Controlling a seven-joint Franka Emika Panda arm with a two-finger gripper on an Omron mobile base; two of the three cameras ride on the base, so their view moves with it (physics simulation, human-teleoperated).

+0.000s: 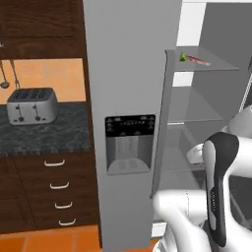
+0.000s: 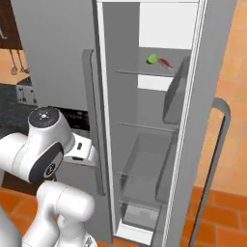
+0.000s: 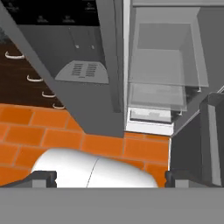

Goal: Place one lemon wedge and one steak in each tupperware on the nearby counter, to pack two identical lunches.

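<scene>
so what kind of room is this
A home kitchen, most likely: an open fridge with food on its top shelf, a toaster on a dark stone counter, and wooden drawers below.

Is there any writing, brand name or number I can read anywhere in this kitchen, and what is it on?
No text here can be read.
Fridge dispenser panel: small pale marks in rows, too blurred to read.
Toaster: dark slots and knobs, no lettering visible.
Items on the top fridge shelf: no labels visible.
</scene>
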